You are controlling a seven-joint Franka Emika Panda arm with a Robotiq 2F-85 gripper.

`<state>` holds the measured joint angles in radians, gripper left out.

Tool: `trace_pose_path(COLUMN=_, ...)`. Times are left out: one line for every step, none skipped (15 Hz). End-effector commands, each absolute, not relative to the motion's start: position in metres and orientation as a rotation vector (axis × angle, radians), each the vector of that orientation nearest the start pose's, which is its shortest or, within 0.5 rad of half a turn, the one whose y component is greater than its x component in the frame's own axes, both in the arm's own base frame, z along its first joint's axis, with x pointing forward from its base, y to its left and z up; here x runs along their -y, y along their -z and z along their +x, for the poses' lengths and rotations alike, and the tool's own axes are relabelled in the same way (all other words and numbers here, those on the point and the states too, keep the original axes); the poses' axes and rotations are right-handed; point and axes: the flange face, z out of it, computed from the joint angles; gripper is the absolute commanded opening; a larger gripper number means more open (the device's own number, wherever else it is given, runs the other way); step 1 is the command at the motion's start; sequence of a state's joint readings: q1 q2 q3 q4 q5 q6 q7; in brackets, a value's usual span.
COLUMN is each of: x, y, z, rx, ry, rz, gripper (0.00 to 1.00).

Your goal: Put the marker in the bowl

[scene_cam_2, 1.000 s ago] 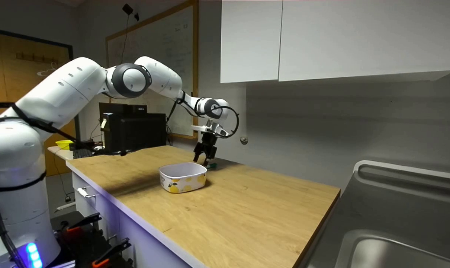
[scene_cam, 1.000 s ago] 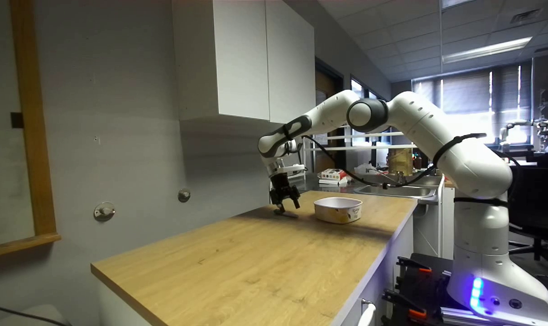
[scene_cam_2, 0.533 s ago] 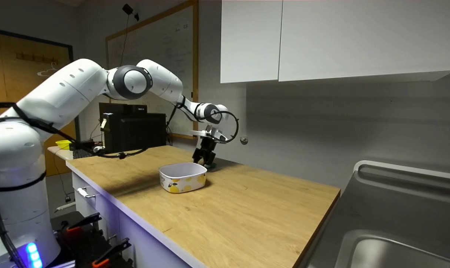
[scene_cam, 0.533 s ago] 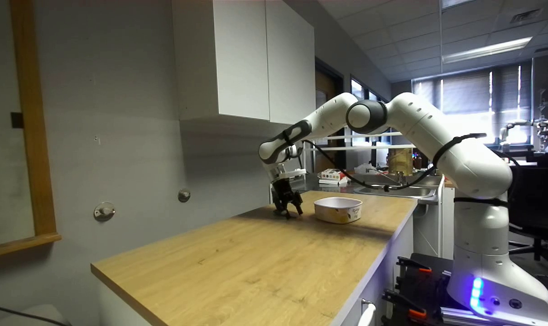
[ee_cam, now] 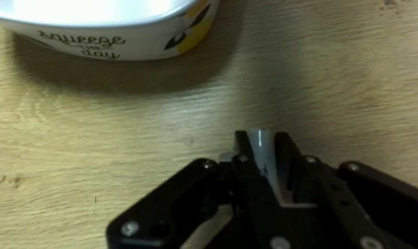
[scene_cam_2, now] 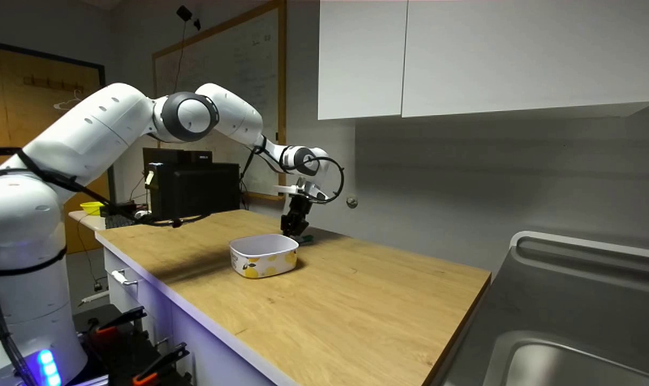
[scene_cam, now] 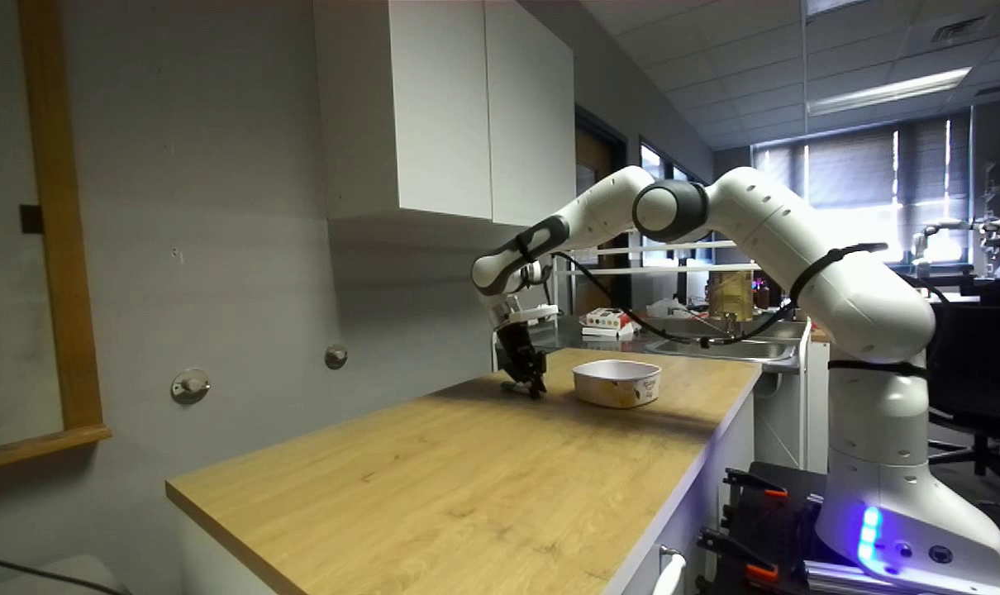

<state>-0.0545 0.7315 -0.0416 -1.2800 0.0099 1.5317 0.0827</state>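
Only the wrist view shows the pale barrel of the marker [ee_cam: 263,148] and lets the "Squeeze the day" lettering [ee_cam: 88,45] on the bowl [ee_cam: 143,52] be read; in both exterior views the gripper [scene_cam_2: 292,234] hides most of that barrel, and a small greenish end [scene_cam_2: 306,239] shows just beside the fingertips, low at the wooden counter [scene_cam_2: 367,311]. The marker runs between the two black fingers [ee_cam: 242,140], which are clenched on it from either side, its pale tip showing at their ends, and it is outside the bowl, near its side; whether it touches the wood I cannot tell.
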Motion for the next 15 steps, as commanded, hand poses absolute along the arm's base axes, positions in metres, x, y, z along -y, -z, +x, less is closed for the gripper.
trace_pose_path(x=0.061, y=-0.286, z=0.676, rx=-0.246, ry=-0.766, rz=-3.078, gripper=0.08)
trace_pose_path(x=0.061, y=-0.287, z=0.676, rx=-0.246, ry=-0.766, rz=-3.079, gripper=0.08)
trace_pose_path(x=0.061, y=-0.287, z=0.676, rx=-0.246, ry=-0.766, rz=-3.08, gripper=0.08)
trace_pose_path(x=0.06, y=-0.289, z=0.676, rx=-0.245, ry=-0.763, rz=-3.08, gripper=0.08)
trace_pose_path(x=0.059, y=-0.291, z=0.676, rx=-0.243, ry=-0.757, rz=-3.081, gripper=0.08)
trace_pose_path(x=0.058, y=-0.295, z=0.676, rx=-0.241, ry=-0.747, rz=-3.082, gripper=0.08)
trace_pose_path(x=0.055, y=-0.3, z=0.675, rx=-0.234, ry=-0.733, rz=-3.084, gripper=0.08)
trace_pose_path(x=0.053, y=-0.305, z=0.675, rx=-0.23, ry=-0.721, rz=-3.086, gripper=0.08)
trace_pose_path(x=0.049, y=-0.315, z=0.673, rx=-0.224, ry=-0.701, rz=-3.09, gripper=0.08)
trace_pose_path(x=0.045, y=-0.324, z=0.672, rx=-0.219, ry=-0.68, rz=-3.094, gripper=0.08)
trace_pose_path(x=0.042, y=-0.336, z=0.67, rx=-0.215, ry=-0.654, rz=-3.099, gripper=0.08)
trace_pose_path(x=0.038, y=-0.349, z=0.667, rx=-0.211, ry=-0.627, rz=-3.103, gripper=0.08)
trace_pose_path(x=0.034, y=-0.362, z=0.663, rx=-0.208, ry=-0.599, rz=-3.107, gripper=0.08)
trace_pose_path(x=0.033, y=-0.376, z=0.656, rx=-0.209, ry=-0.575, rz=-3.111, gripper=0.08)
trace_pose_path(x=0.031, y=-0.388, z=0.65, rx=-0.212, ry=-0.554, rz=-3.114, gripper=0.08)
